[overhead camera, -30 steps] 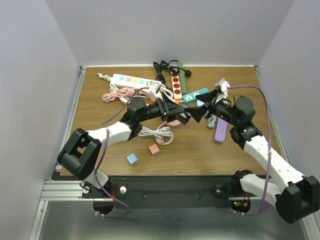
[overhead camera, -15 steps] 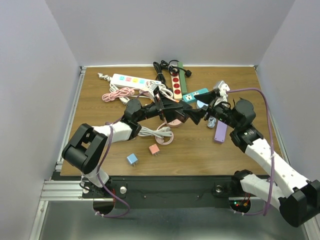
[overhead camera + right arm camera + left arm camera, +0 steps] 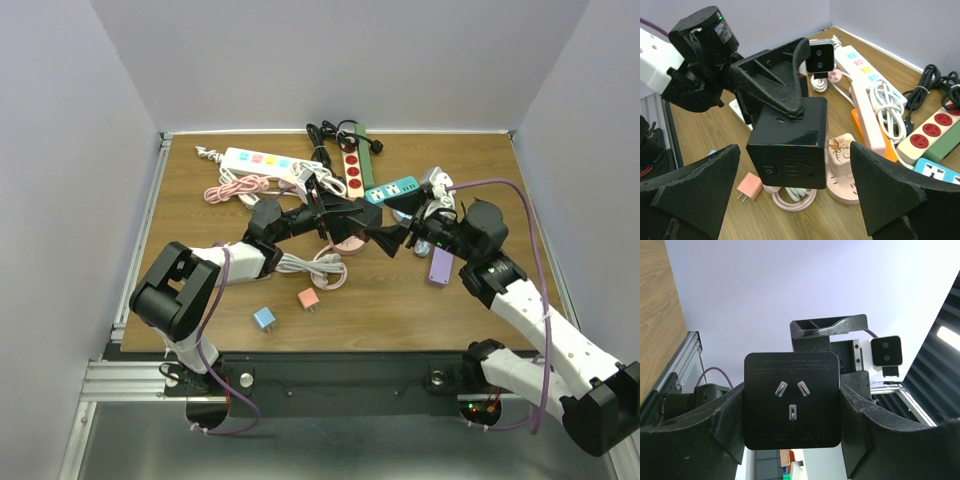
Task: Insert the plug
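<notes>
Chargers nearest: blue cube charger and pink charger sit on table, just in front of coiled white cable. Above that cable and pink round socket, left gripper clamps black plug cube on 2 opposite sides, off the table. Right gripper released, fingers spread wide, facing cube from the right, near it. Purple strip lies under right arm. Behind, tangled: pink cable, white strip, red-socket strip, teal strip, black cable. Cube's 3 prongs point back at left wrist; switch-and-socket face points at right gripper. Prong axis roughly level, left-right.
</notes>
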Controlling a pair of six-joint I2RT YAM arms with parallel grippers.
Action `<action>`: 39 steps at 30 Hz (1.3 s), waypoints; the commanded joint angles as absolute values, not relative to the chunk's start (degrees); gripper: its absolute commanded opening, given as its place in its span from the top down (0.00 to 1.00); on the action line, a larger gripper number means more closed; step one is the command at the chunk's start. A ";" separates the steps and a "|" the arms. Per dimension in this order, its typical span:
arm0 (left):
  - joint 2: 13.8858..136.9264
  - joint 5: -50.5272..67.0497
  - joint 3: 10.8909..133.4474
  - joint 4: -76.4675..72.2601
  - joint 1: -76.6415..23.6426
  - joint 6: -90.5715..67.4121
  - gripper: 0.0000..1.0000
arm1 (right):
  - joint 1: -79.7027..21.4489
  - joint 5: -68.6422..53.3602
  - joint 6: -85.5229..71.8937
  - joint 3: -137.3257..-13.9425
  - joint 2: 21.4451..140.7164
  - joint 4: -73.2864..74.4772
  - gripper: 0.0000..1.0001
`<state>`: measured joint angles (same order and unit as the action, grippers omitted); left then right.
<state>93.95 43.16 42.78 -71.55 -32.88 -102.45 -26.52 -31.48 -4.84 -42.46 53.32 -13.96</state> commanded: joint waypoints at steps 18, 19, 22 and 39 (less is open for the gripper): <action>89.39 43.16 42.72 -79.19 -32.52 -104.41 1.00 | -33.05 -24.87 -1.23 -43.33 56.78 -15.55 0.05; 89.04 42.98 41.93 -79.19 -32.61 -104.50 1.00 | -33.13 -24.70 -1.40 -43.50 56.78 -16.25 0.05; 88.68 42.89 41.22 -79.45 -32.96 -104.50 1.00 | -33.22 -24.35 -2.46 -42.72 56.69 -18.62 0.05; 90.61 41.49 39.38 -88.67 -35.07 -109.50 1.00 | -33.31 -27.24 -6.42 -42.36 59.76 -24.09 0.43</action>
